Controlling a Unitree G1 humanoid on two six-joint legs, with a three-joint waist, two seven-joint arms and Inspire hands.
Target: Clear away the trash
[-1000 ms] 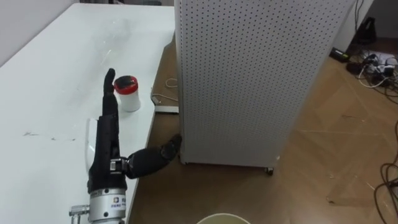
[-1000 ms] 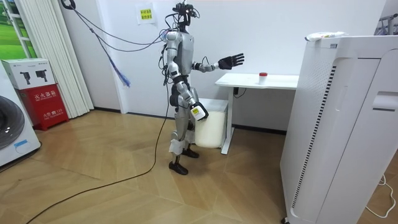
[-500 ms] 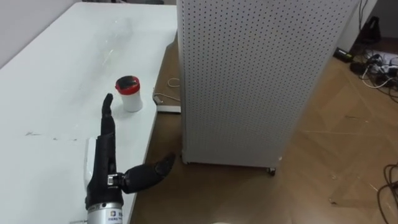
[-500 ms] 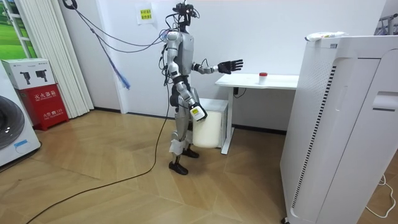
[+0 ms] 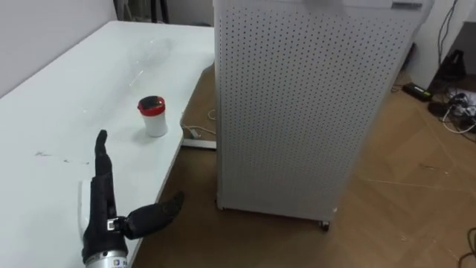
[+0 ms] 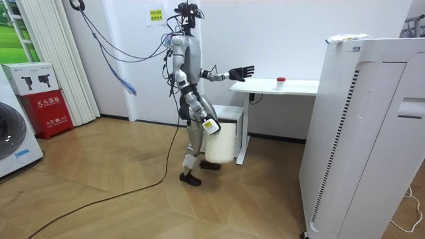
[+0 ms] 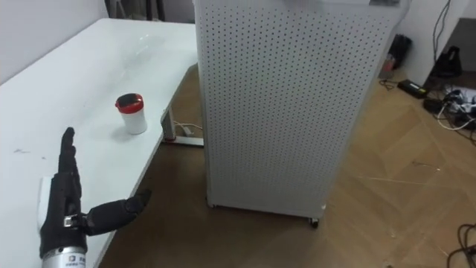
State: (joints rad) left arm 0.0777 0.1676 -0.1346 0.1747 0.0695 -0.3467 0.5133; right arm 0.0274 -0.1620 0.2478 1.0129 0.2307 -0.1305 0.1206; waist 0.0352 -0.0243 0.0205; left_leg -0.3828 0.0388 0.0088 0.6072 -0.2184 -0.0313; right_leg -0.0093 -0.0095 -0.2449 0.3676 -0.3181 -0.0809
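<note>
A small white cup with a red lid (image 5: 153,117) stands upright near the right edge of the white table (image 5: 52,119); in the room view the cup (image 6: 281,81) is small on the tabletop. My left hand (image 5: 100,201) is held open above the table's near end, fingers straight and pointing at the cup, thumb spread out past the table edge. It is well short of the cup and holds nothing. In the room view the left hand (image 6: 240,71) reaches toward the table, and the right hand (image 6: 210,125) hangs by my hip.
A tall white perforated cabinet (image 5: 305,112) stands on the wooden floor close to the table's right side, leaving a narrow gap. A white bin (image 6: 224,136) is held in my right hand beside the table's near end. Cables (image 5: 457,100) lie on the floor at the far right.
My left hand has drawn back from the cup, towards me and lower in the eye view. In the room view I have stepped back a little from the table.
</note>
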